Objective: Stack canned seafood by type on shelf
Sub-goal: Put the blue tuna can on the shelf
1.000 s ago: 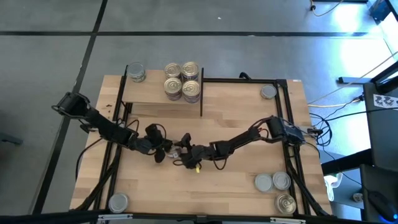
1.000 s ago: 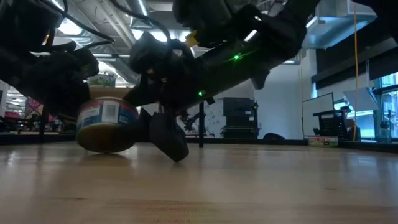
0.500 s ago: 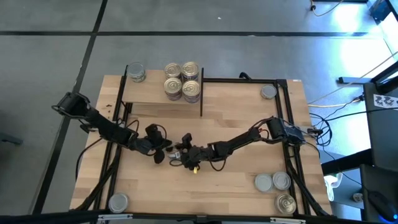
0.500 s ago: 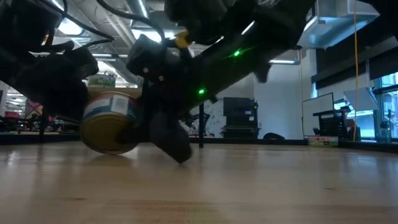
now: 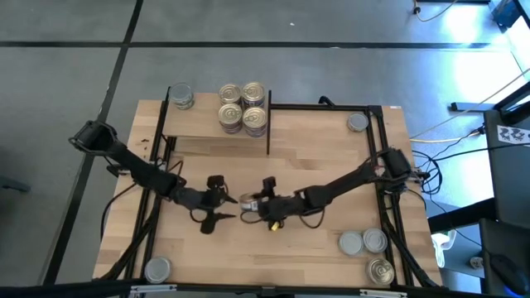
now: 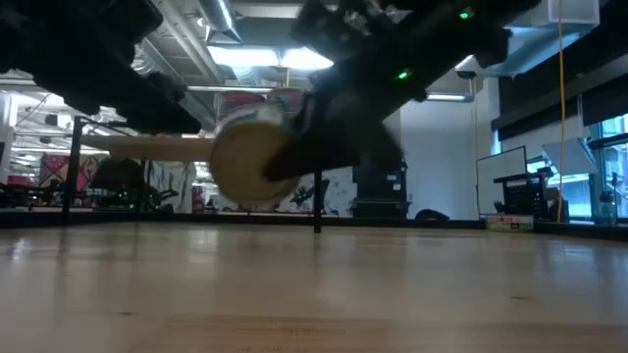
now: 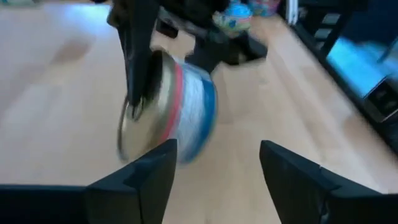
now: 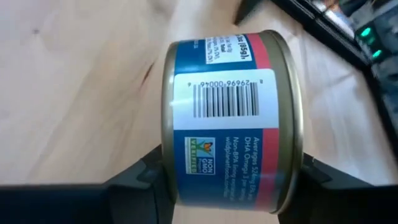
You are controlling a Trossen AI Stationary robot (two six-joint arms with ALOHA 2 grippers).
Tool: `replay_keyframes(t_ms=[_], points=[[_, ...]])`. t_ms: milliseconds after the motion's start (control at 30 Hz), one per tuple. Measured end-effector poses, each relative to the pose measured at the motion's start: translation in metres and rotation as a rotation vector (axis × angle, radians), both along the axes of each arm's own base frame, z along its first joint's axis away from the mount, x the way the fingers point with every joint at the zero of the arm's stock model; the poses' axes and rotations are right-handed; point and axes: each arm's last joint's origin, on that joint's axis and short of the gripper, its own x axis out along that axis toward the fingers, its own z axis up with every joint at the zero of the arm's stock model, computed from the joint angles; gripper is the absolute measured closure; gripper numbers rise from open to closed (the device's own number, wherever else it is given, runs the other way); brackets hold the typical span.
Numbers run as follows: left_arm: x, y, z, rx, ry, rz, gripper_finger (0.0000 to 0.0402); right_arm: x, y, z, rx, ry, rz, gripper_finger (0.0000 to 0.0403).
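A blue-and-red labelled can [image 8: 230,118] of seafood with gold ends hangs on its side above the table's middle, with my right gripper [image 5: 252,202] shut on it. My left gripper [image 5: 217,201] stands open just left of the can [image 7: 177,106], touching nothing. On the shelf [image 5: 203,126] at the far left, a block of stacked cans [image 5: 242,108] rests on its bottoms, and a single can [image 5: 180,96] stands at the far left corner. My right gripper pinches the can between its two fingers, one on each flat gold end [image 8: 163,155]. The fingers [image 6: 304,157] come slanting down from the table's right side. The can is lifted clear of the table, its axis level and one gold end [image 6: 243,165] toward the near edge.
Loose cans stand on the table: one at the far right [image 5: 357,122], three at the near right [image 5: 364,242], one at the near left [image 5: 157,269]. The shelf's black upright [image 5: 268,128] rises at its right edge.
My left gripper has opened and risen. My right gripper has taken hold of the can and lifted it off the table, toward the right. The can has tipped from upright onto its side.
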Motion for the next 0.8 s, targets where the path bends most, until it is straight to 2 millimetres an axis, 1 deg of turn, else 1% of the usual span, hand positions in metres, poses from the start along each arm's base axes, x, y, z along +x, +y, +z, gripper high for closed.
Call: replay_keyframes(t_ms=[133, 233, 333, 567, 667, 800], points=[[0.005, -0.002, 0.008, 0.146, -0.031, 0.015, 0.0169, -0.016, -0.004, 0.004, 0.146, -0.060, -0.005, 0.0211], [0.008, -0.002, 0.012, 0.222, -0.054, 0.024, 0.0169, -0.020, -0.003, 0.003, 0.217, -0.111, 0.017, 0.0211], [0.010, 0.001, 0.015, 0.227, -0.067, 0.061, 0.0169, -0.021, 0.003, 0.003, 0.233, -0.120, 0.043, 0.0211], [0.012, 0.002, 0.017, 0.191, -0.085, 0.082, 0.0169, -0.017, 0.002, 0.011, 0.250, -0.209, 0.027, 0.0211], [0.011, 0.002, 0.016, 0.190, -0.088, 0.080, 0.0169, -0.016, 0.000, 0.009, 0.249, -0.220, -0.013, 0.0211], [0.012, 0.002, 0.017, 0.186, -0.096, 0.081, 0.0169, -0.015, 0.000, 0.011, 0.246, -0.239, -0.025, 0.0211]])
